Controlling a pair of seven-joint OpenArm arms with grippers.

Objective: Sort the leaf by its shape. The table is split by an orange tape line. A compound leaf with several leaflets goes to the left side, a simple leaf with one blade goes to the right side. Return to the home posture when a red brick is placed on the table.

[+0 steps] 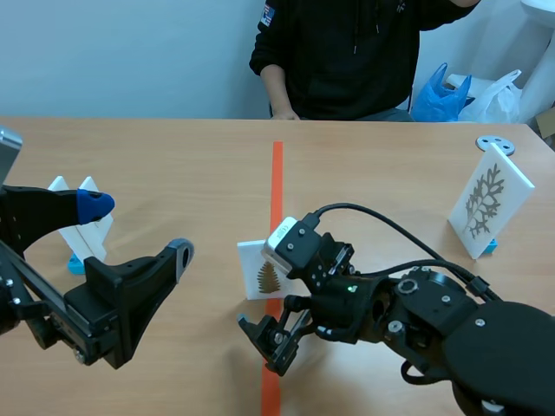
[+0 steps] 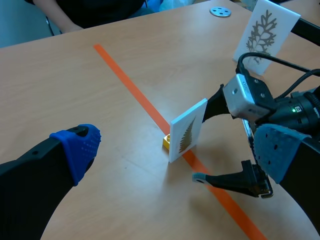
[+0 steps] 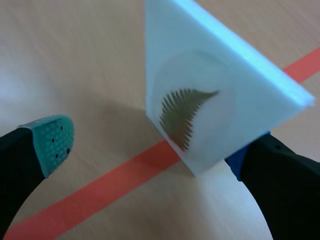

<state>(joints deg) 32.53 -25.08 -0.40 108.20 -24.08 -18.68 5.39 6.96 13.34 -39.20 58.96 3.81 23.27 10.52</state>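
Right gripper (image 3: pixel 147 152) up close, fingers spread wide, pinching nothing. Straddles a white leaf card (image 3: pixel 200 100): grey-green pad on the printed side with a clear gap, blue pad just behind the card's back, possibly touching, cannot tell. Card upright on a small yellow base (image 2: pixel 165 142), right on the orange tape line (image 1: pixel 277 182), midway between the table's left and right edges and nearer the near edge than the far one.

Printed leaf feather-like, with many narrow leaflets along one stem. Judged compound, so bound for the table's left side. Card's long axis vertical, broad faces turned toward the two pads, well suited to a plain squeeze.

Left gripper (image 1: pixel 139 227) toward the left edge, likewise spread wide and holding nothing, well apart from the card. Right arm clearly the nearer one.

White cards (image 1: pixel 87 238) on a blue base near the left edge, just beyond the left gripper. Another card (image 1: pixel 487 204) with a branching leaf near the right edge. Person (image 1: pixel 338 61) in a dark top at the far edge. No red brick anywhere in view.
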